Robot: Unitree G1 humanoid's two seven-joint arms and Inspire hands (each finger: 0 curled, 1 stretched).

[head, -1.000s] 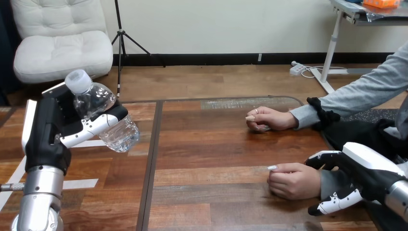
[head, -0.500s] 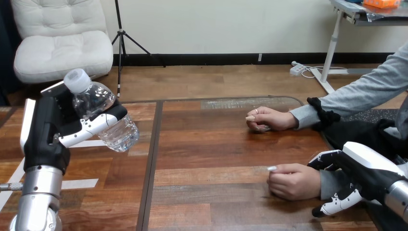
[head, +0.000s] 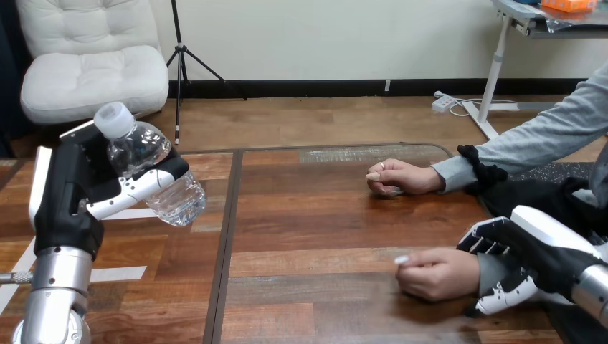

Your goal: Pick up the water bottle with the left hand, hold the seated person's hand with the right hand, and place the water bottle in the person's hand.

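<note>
A clear plastic water bottle (head: 159, 188) with a white cap hangs tilted above the table's left side, and my left hand (head: 70, 195) is shut on it, thumb across its front. At the lower right the person's near hand (head: 437, 273) rests as a loose fist on the table. My right hand (head: 546, 249) sits at that hand's grey-sleeved wrist (head: 490, 272), with fingers (head: 487, 240) curled over the top and the thumb under it. The bottle is far left of the person's hand.
The person's other hand (head: 399, 177) lies on the table further back at the right, fingers curled. A dark seam (head: 224, 244) runs front to back between the table's two wooden panels. A black cloth lies by the right edge.
My right hand has closed in on the person's wrist, fingers and thumb drawing nearer to it. The person's near hand shifted slightly left. The bottle and left hand barely moved.
</note>
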